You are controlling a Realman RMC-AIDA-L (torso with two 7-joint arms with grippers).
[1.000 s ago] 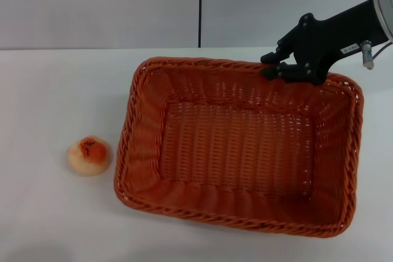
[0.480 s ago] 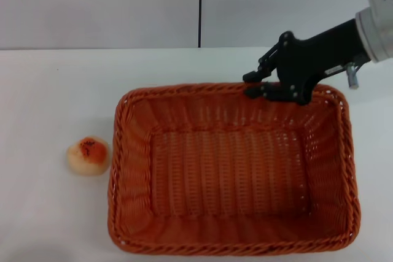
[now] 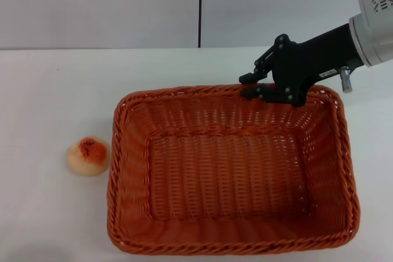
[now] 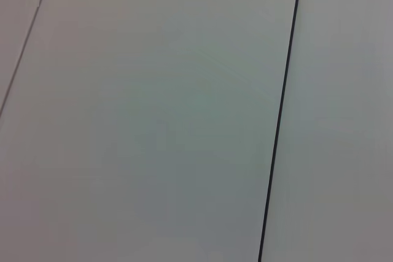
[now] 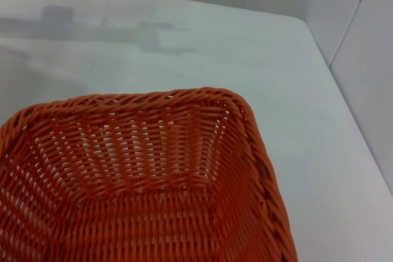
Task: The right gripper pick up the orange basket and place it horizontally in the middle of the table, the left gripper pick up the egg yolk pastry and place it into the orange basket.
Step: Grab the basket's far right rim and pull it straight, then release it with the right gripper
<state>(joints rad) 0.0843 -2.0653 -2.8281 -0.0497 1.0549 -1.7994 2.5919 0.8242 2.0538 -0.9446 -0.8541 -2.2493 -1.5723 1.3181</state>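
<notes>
The orange basket (image 3: 126,151) lies flat on the white table (image 3: 55,90), its long side running left to right, and it is empty. My right gripper (image 3: 247,86) reaches in from the right and is shut on the basket's far rim, one finger outside and one inside. In the right wrist view one corner of the basket (image 5: 184,97) shows from above. The egg yolk pastry (image 3: 89,155) sits on the table just left of the basket, glazed top up and apart from it. My left gripper is out of view; its wrist view shows only a wall.
A grey wall (image 3: 123,4) with a dark vertical seam rises behind the table. Bare tabletop (image 5: 184,35) stretches beyond the basket's far rim and to the left of the pastry.
The basket swung from a skewed angle to square with the table and settled lower and leftward. My right gripper moved left with it, holding the far rim. The pastry stayed put.
</notes>
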